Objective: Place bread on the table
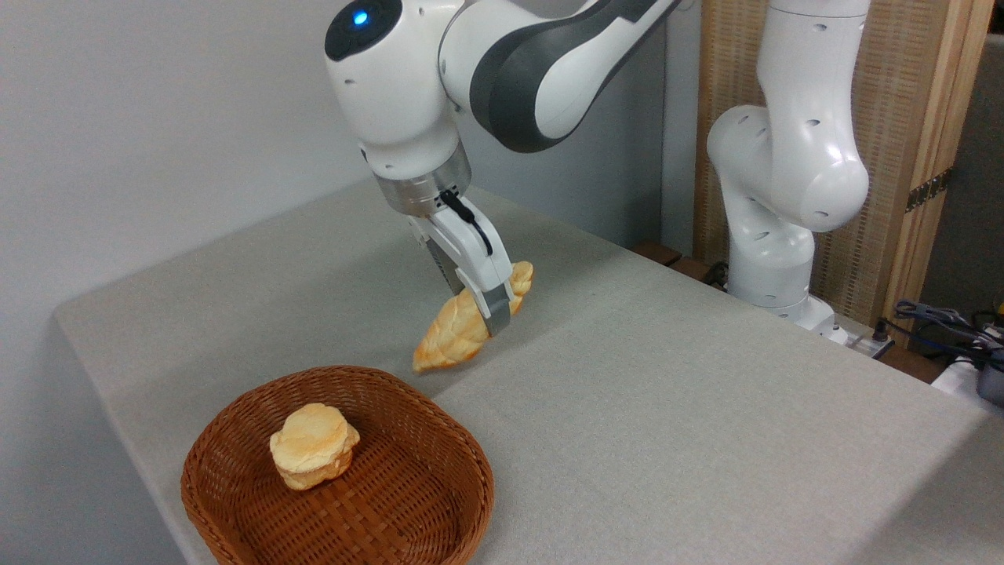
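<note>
Golden bread [459, 333] btwn fingers [496, 312], seemingly pinched

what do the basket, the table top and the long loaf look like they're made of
Basket: woven wicker or rattan, glossy brown, with a close weave. Table: covered in light grey woven cloth, matte, with a fine visible texture. Loaf: looks like baked braided bread, pale gold with browner tips, though its smooth sheen could mean a foam or plastic replica; the picture leaves that open.

The gripper [492, 312] clamps the bread [463, 329] above the table [667, 408].
</note>
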